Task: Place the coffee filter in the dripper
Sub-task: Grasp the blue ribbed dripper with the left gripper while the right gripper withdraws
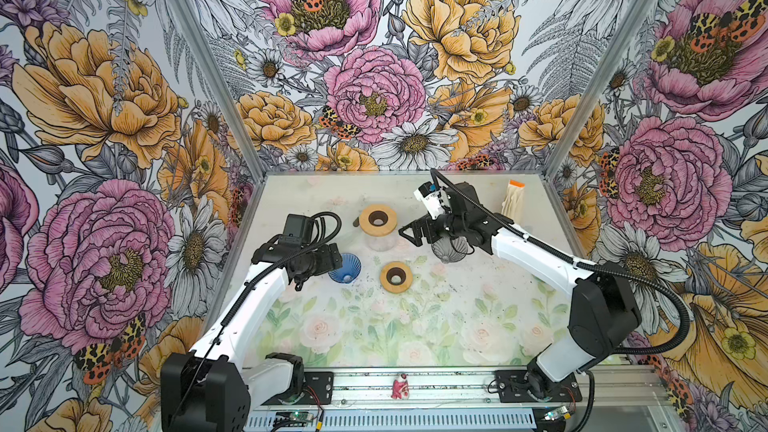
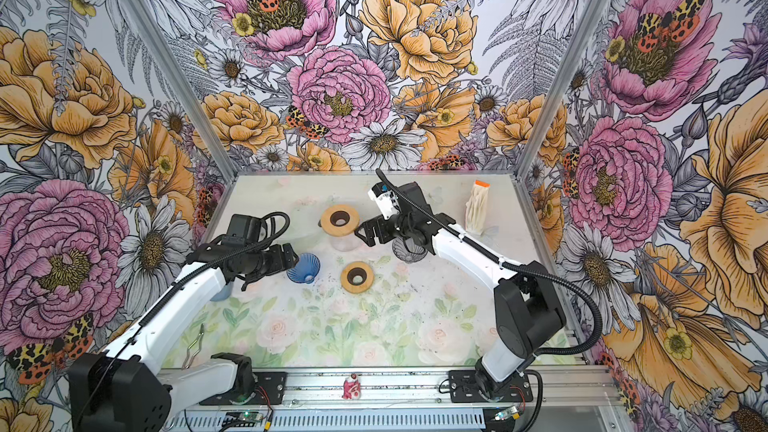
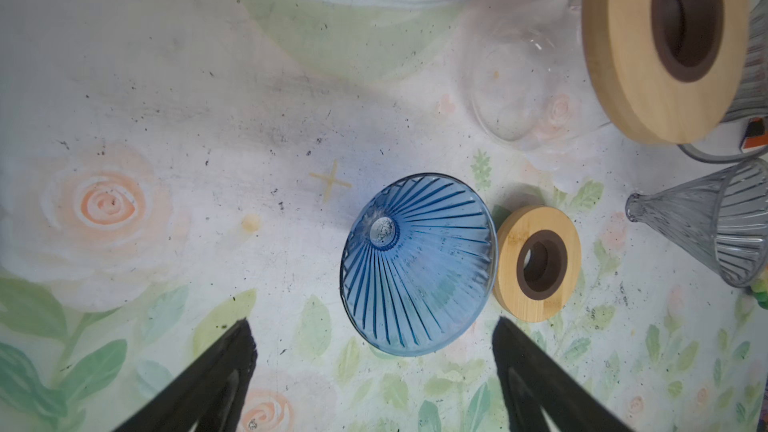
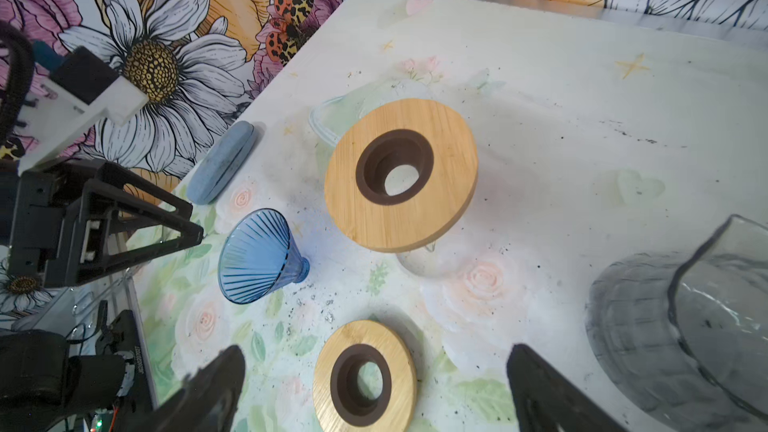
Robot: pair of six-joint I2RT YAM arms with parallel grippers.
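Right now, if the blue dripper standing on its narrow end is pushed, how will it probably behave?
The blue dripper is a cone resting on its narrow end, so it would probably slide or tip over. It looks like clear ribbed glass or plastic: likely stiff, smooth to grip, perhaps fragile.

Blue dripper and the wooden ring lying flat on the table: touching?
Apart. Right wrist view shows bare table between the blue dripper and the wooden ring; both top views show the gap too.
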